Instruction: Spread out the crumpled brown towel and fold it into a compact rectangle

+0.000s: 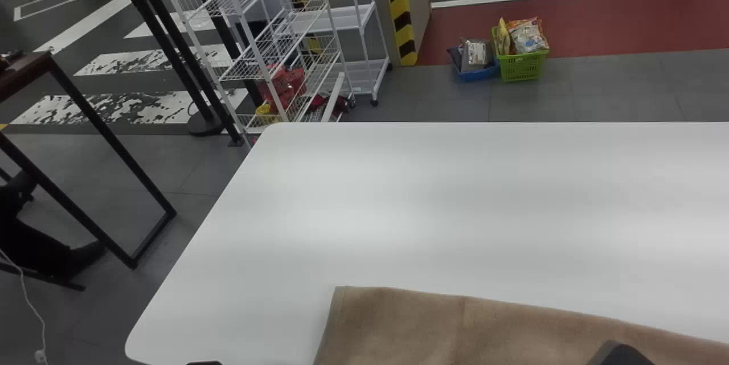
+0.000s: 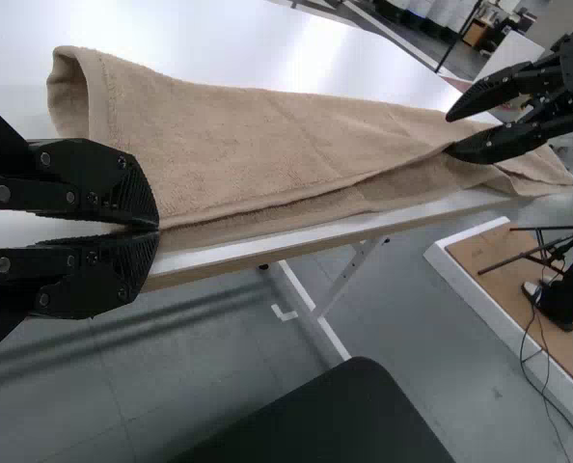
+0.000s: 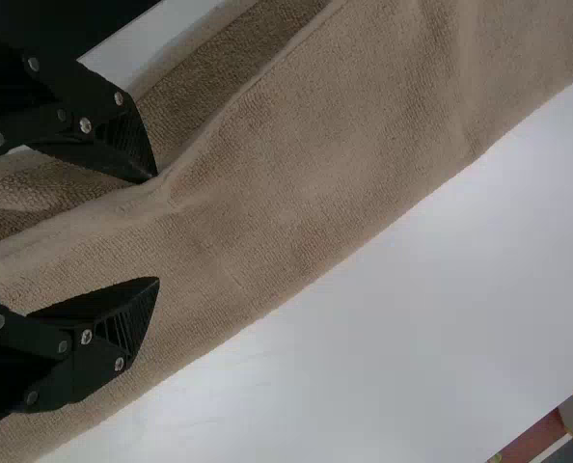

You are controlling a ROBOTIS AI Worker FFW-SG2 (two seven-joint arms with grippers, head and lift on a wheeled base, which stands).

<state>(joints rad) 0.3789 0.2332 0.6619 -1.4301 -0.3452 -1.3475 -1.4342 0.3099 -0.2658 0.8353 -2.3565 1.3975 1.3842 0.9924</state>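
Towel (image 1: 398, 325): brown, looped pile, doubled into a long strip — it lay along the edge of the table (image 1: 455, 200)
Surface: smooth, white, round-cornered
Left gripper (image 1: 204, 363): ribbed jaws were closed on the towel's edge
Right gripper (image 1: 622, 355): tapering jaws stood wide apart at the fold

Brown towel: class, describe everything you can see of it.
The brown towel has a fuzzy, terry-like pile and a hemmed edge. It lies folded lengthwise in a long strip along the near edge of the white table, slightly rumpled, upper layer short of the lower. At one end the fold gapes in a loop. The left gripper pinches its edge; the open right gripper is at the layers.
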